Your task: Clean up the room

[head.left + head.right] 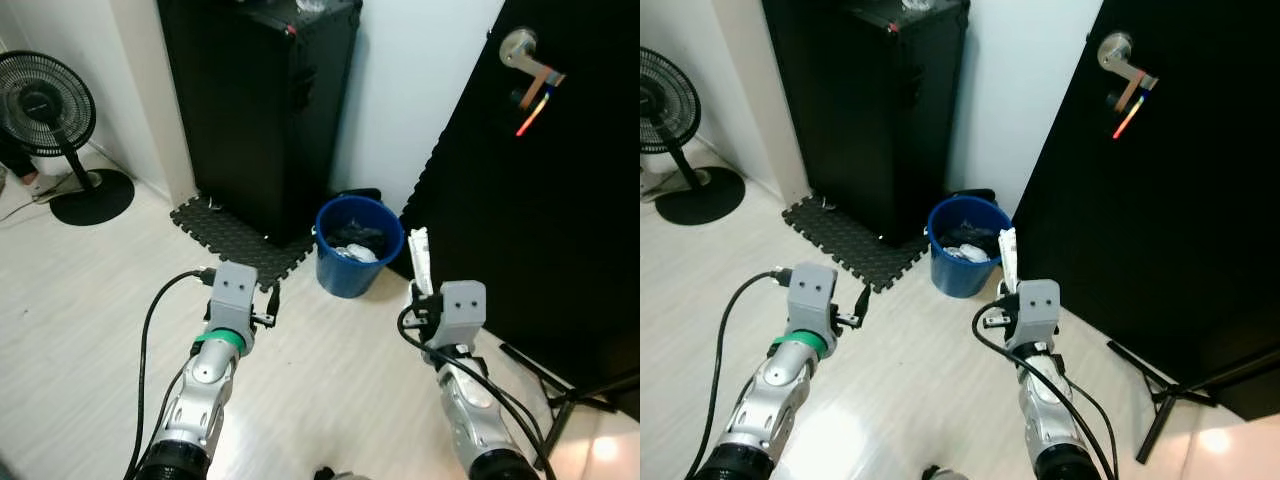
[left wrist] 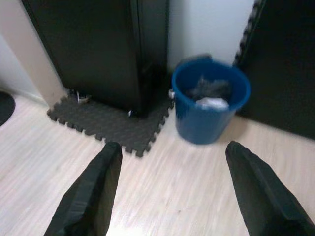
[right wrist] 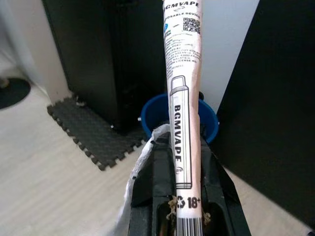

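Note:
A blue bucket (image 1: 358, 246) with crumpled rubbish inside stands on the floor by the white wall, just ahead of both arms. My right gripper (image 1: 428, 296) is shut on a flattened white packet (image 3: 183, 93) printed with black text, which sticks up from the fingers (image 3: 162, 187); it hovers to the right of the bucket and short of it. My left gripper (image 1: 272, 300) is open with nothing between its fingers (image 2: 93, 191), held low over the pale floor, left of the bucket and nearer to me.
A tall black cabinet (image 1: 255, 100) stands on a dark foam mat (image 1: 240, 242) left of the bucket. A black door (image 1: 540, 180) with a lever handle (image 1: 525, 50) fills the right. A floor fan (image 1: 45, 110) stands far left. A tripod leg (image 1: 560, 400) crosses the floor at right.

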`<state>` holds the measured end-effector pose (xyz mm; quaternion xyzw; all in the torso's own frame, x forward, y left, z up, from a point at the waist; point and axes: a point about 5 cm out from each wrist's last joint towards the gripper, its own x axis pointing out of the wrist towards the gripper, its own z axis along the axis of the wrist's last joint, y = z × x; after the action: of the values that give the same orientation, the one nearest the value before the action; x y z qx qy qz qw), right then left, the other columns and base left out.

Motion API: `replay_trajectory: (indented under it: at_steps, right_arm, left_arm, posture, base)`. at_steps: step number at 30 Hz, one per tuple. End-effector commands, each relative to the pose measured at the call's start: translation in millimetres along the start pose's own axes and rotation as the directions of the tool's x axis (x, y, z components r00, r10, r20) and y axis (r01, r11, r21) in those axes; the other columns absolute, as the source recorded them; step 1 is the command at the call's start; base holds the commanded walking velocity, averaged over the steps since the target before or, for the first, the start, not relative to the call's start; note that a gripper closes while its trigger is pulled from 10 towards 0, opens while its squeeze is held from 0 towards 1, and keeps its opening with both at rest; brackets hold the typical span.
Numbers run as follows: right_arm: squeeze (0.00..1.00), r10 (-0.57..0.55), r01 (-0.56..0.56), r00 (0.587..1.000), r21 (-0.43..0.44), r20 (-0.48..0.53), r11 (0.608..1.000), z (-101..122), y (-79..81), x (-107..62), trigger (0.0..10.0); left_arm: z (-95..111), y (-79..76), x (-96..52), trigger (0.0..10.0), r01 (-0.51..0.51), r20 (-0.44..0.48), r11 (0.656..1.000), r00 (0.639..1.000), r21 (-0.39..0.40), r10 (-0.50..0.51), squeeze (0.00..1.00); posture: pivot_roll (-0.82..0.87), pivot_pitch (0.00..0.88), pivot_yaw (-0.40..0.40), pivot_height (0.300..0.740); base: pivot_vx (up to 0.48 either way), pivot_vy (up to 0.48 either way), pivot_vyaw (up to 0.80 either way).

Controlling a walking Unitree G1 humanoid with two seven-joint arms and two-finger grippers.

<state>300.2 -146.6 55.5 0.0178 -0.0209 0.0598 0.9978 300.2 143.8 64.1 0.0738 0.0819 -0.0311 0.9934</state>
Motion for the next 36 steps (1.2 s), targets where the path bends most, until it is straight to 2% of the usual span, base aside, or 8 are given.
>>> replay_trajectory:
  at_steps: [1, 6, 8, 24, 36]
  right_arm:
    - [0.0, -0.026, 0.026, 0.999, -0.001, -0.038, 1.0, -8.6, -8.1, -7.2, 10.0]
    - [0.0, -0.024, 0.024, 0.999, -0.008, -0.036, 1.0, -8.2, -7.2, -6.9, 10.0]
    - [0.0, -0.009, 0.008, 0.999, -0.019, -0.036, 1.0, -8.0, -5.6, -6.1, 10.0]
    - [0.0, 0.035, -0.036, 0.999, -0.014, -0.012, 0.999, -5.2, 2.8, -5.7, 10.0]
    - [0.0, 0.014, -0.014, 1.0, -0.024, -0.02, 1.0, -6.4, -0.8, -6.5, 10.0]
  left_arm:
    - [-6.1, -2.8, -1.5, 10.0, 0.001, -0.028, 1.0, 1.0, -0.008, -0.001, 0.0]
    - [-5.4, -0.7, -1.4, 10.0, -0.012, -0.014, 1.0, 1.0, 0.01, 0.012, 0.0]
    - [-5.6, 1.6, -0.5, 10.0, -0.034, -0.013, 0.999, 0.999, 0.039, 0.035, 0.0]
    - [-5.6, 1.9, -0.4, 10.0, -0.038, -0.01, 0.998, 0.999, 0.049, 0.039, 0.0]
    - [-5.9, 2.3, 0.1, 10.0, -0.041, -0.01, 0.998, 0.999, 0.051, 0.041, 0.0]
  posture:
    - [0.05, 0.045, -0.006, 0.736]
    - [0.05, 0.041, -0.005, 0.736]
    - [0.05, 0.04, -0.004, 0.736]
    - [0.05, 0.048, -0.002, 0.736]
    - [0.05, 0.052, -0.001, 0.736]
  base:
    - [0.0, 0.0, -0.8]
    - [0.102, 0.0, -0.71]
    - [0.458, 0.0, 0.0]
    - [0.456, 0.0, 0.0]
    - [0.455, 0.0, 0.0]
